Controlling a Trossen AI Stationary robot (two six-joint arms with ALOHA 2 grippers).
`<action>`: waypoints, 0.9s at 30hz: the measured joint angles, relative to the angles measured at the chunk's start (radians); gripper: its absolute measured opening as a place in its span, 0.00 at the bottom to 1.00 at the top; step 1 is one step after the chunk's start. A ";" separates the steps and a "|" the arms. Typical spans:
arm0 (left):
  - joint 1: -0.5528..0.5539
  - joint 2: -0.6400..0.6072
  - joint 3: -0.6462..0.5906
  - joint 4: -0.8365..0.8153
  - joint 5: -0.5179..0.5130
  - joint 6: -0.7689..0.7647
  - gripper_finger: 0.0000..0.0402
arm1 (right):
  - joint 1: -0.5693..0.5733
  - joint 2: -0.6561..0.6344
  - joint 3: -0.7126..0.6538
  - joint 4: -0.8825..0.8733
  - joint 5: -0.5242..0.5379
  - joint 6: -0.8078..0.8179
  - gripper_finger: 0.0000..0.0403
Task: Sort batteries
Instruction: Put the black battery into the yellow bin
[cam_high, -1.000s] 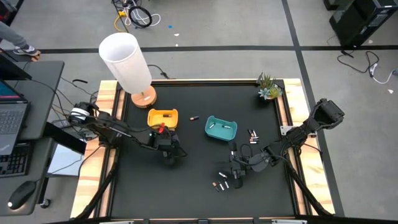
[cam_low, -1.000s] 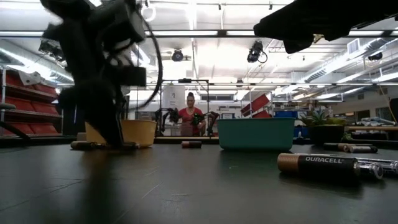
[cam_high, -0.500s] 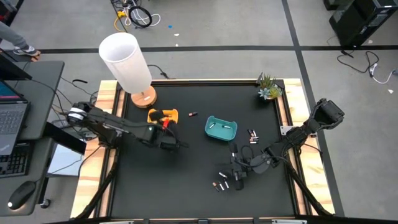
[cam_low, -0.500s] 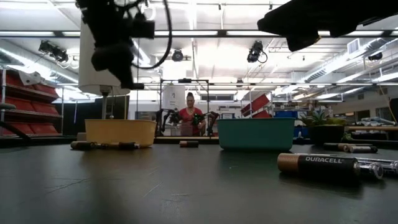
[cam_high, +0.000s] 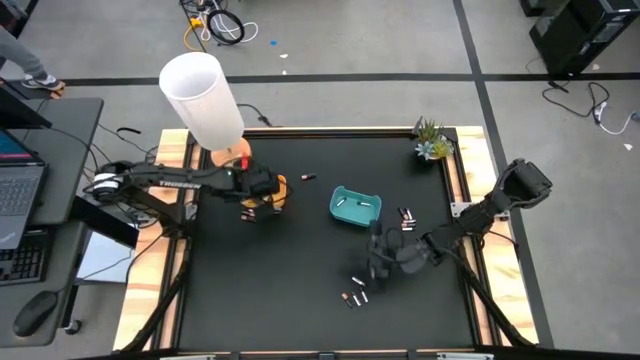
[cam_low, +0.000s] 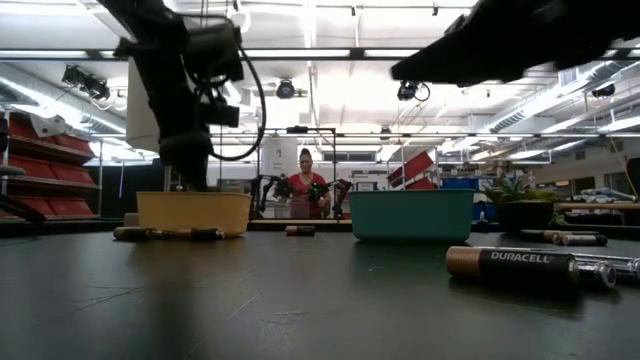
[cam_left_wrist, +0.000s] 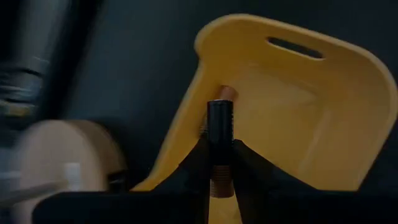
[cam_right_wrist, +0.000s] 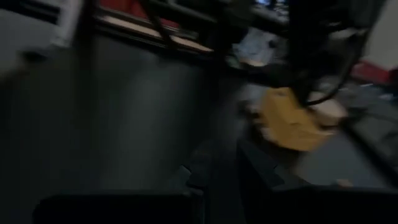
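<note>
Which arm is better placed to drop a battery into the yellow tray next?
Left. Its tool grips a dark battery above the yellow tray; the right tool is far off.

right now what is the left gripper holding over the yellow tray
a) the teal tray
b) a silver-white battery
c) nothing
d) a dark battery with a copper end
d: in the left wrist view the left gripper clamps a dark battery with a copper end above the yellow tray.

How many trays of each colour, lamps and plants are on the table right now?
Yellow tray: 1
Teal tray: 1
Lamp: 1
Plant: 1
Total: 4
</note>
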 joint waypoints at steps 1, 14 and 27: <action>0.022 0.004 -0.009 0.022 0.034 -0.007 0.14 | -0.024 -0.010 0.000 0.000 0.000 -0.033 0.14; -0.018 -0.004 -0.023 0.159 0.203 -0.051 0.54 | -0.248 -0.253 0.000 -0.112 -0.245 -0.151 0.08; 0.102 0.071 0.027 0.716 0.213 0.196 0.41 | -0.440 -0.326 0.168 -0.520 -0.254 -0.173 0.07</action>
